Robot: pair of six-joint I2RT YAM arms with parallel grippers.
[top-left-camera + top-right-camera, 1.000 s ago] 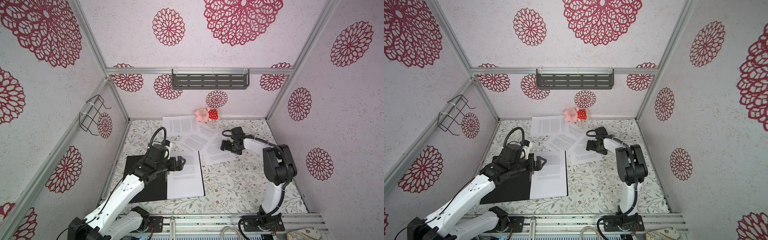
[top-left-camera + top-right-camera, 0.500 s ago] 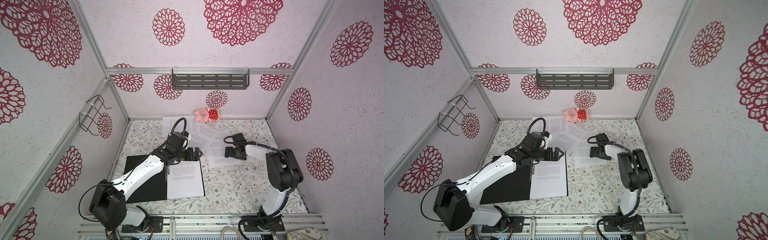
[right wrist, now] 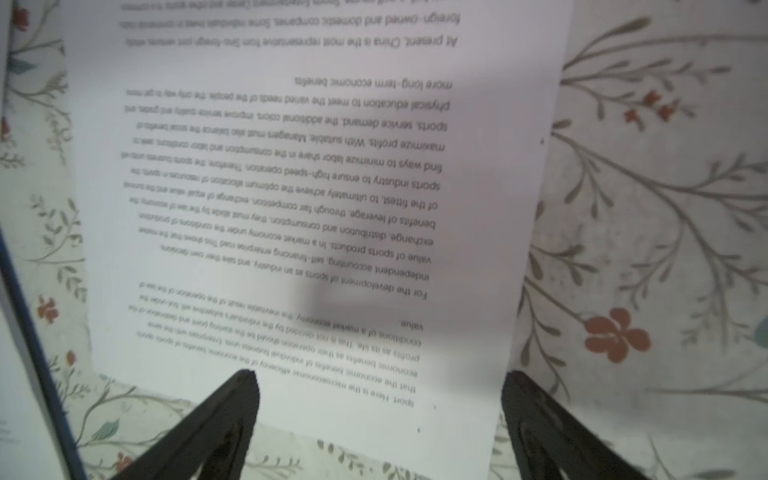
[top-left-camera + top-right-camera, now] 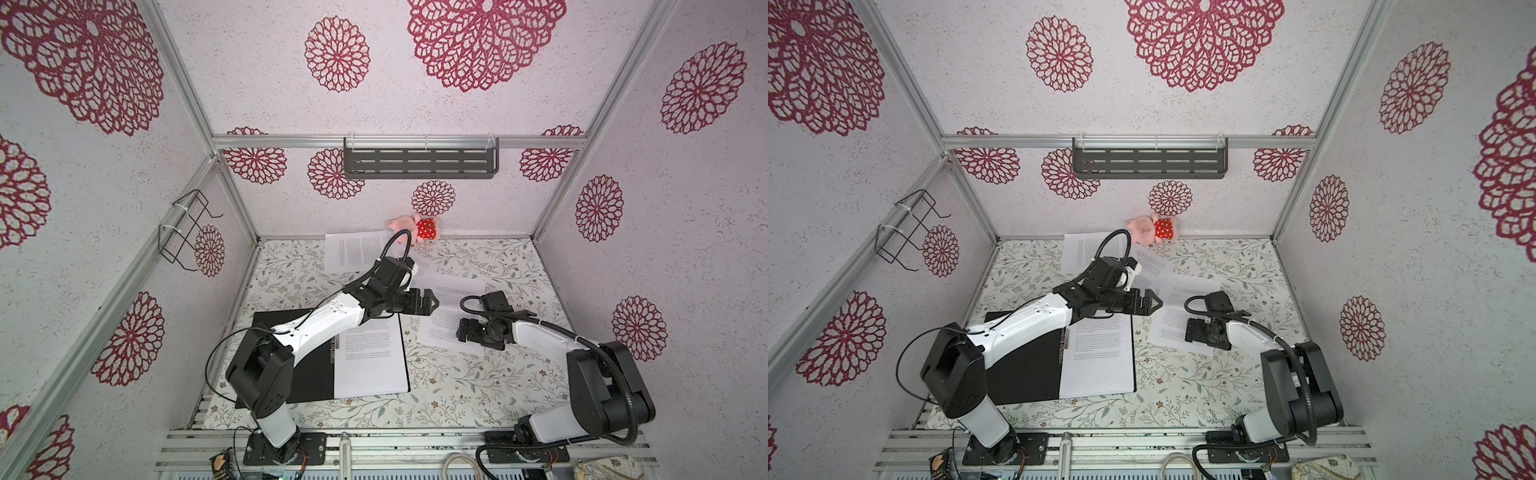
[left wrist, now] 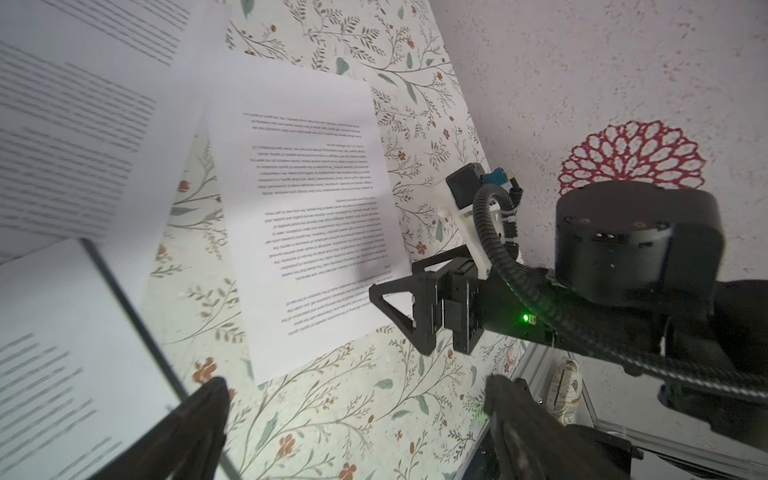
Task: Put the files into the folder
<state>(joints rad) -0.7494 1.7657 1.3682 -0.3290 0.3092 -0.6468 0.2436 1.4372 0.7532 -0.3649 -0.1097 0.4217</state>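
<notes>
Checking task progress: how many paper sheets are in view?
4 sheets: one in the open folder; one at the back beside the plush toy; one mid-table, partly hidden; one right of the folder. More may be stacked underneath.

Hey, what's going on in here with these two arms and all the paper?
Two robot arms are filing loose printed sheets into a folder lying open on the table. One sheet already lies inside it. The left hand is open and empty just past the folder; the right hand, also open, is over another loose sheet. More sheets wait at the back.
</notes>
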